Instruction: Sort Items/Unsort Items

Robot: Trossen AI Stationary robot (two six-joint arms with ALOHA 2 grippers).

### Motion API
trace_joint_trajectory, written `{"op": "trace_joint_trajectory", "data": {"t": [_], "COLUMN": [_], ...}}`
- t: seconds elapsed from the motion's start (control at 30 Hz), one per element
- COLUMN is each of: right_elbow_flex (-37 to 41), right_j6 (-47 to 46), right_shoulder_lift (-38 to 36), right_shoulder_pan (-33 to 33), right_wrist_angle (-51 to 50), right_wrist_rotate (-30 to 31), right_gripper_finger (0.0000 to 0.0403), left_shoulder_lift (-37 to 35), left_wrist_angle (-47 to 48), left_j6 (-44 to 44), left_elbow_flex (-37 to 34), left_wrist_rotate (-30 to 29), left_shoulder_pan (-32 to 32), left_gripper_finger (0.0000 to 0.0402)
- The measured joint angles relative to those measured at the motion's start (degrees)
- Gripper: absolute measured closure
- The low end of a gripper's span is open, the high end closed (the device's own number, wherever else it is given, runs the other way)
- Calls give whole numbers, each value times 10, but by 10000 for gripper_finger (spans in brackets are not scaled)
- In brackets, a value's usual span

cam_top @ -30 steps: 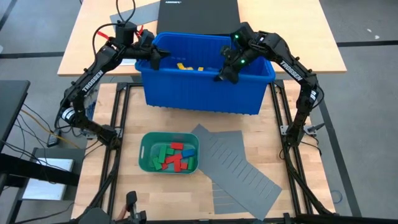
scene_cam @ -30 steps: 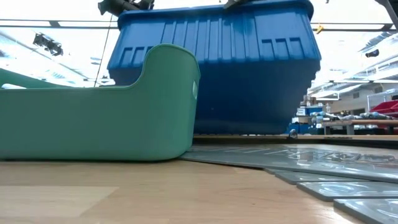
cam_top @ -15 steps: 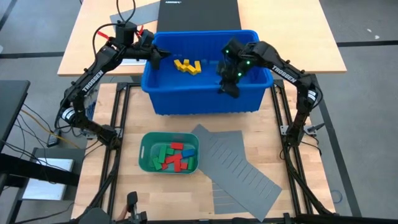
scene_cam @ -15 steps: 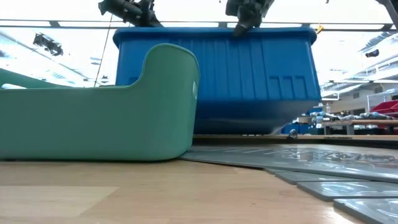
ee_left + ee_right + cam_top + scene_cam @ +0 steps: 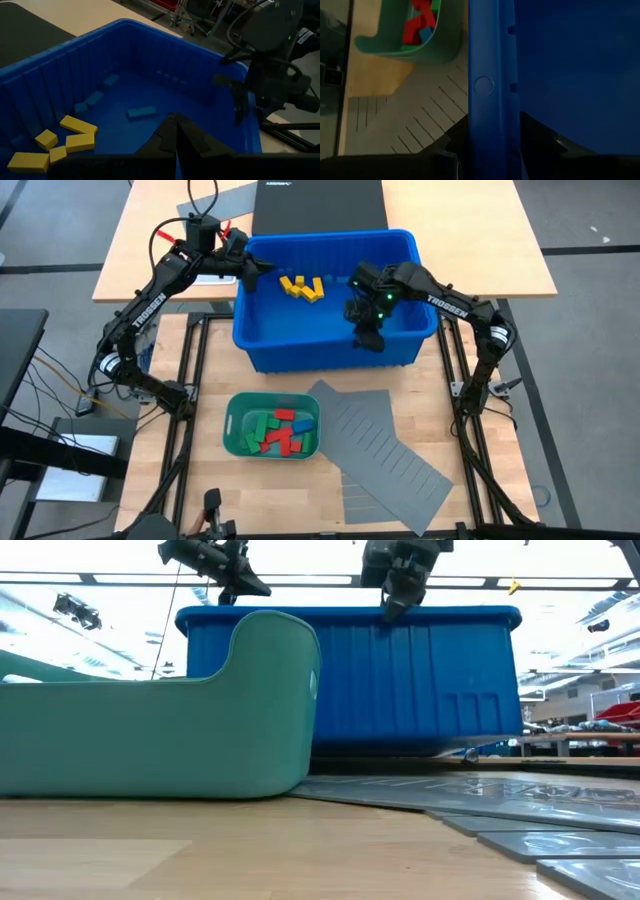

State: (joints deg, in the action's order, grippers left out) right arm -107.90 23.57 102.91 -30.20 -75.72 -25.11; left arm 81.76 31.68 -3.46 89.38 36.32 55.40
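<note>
Blocks [image 5: 300, 285] lie in the bin [image 5: 300, 350]; tray [image 5: 235, 442] before it, sheet [image 5: 390, 455] probably just beside.
</note>
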Motion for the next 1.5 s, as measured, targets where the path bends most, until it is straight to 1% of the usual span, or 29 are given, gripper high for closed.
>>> {"op": "trace_joint_trajectory", "data": {"t": [0.13, 0.33, 0.57, 0.8, 1.0, 1.23, 1.3, 1.37, 1.43, 1.5], "right_elbow_flex": [16, 17, 18, 16, -14, -94, -124, -144, -152, -152], "right_j6": [-1, -20, -45, -50, -49, -61, -80, -109, -132, -150], "right_shoulder_lift": [0, 2, 4, 4, 3, 1, 1, 0, 0, 0], "right_shoulder_pan": [11, 26, 45, 62, 72, 68, 57, 36, 7, -22], "right_wrist_angle": [2, -5, -22, -27, -36, -37, -37, -26, -9, 13], "right_wrist_rotate": [22, 51, 107, 136, 150, 188, 200, 205, 192, 174], "right_gripper_finger": [271, 258, 226, 190, 162, 142, 142, 152, 177, 217], "left_shoulder_lift": [0, 0, 0, 0, 0, 0, 0, 0, 0, 0], "left_wrist_angle": [0, 0, 0, 0, 0, -1, -1, -1, -1, -1], "left_j6": [0, 0, 0, 0, 0, 0, 0, 0, 1, 1], "left_elbow_flex": [0, 0, 0, 0, 0, 0, 0, 0, 0, 0], "left_wrist_rotate": [0, 0, 0, 0, 0, 0, 0, 0, 0, 0], "left_shoulder_pan": [0, 0, 0, 0, 0, 0, 0, 0, 0, 0], "left_gripper_finger": [396, 396, 396, 396, 396, 396, 396, 396, 396, 396]}}
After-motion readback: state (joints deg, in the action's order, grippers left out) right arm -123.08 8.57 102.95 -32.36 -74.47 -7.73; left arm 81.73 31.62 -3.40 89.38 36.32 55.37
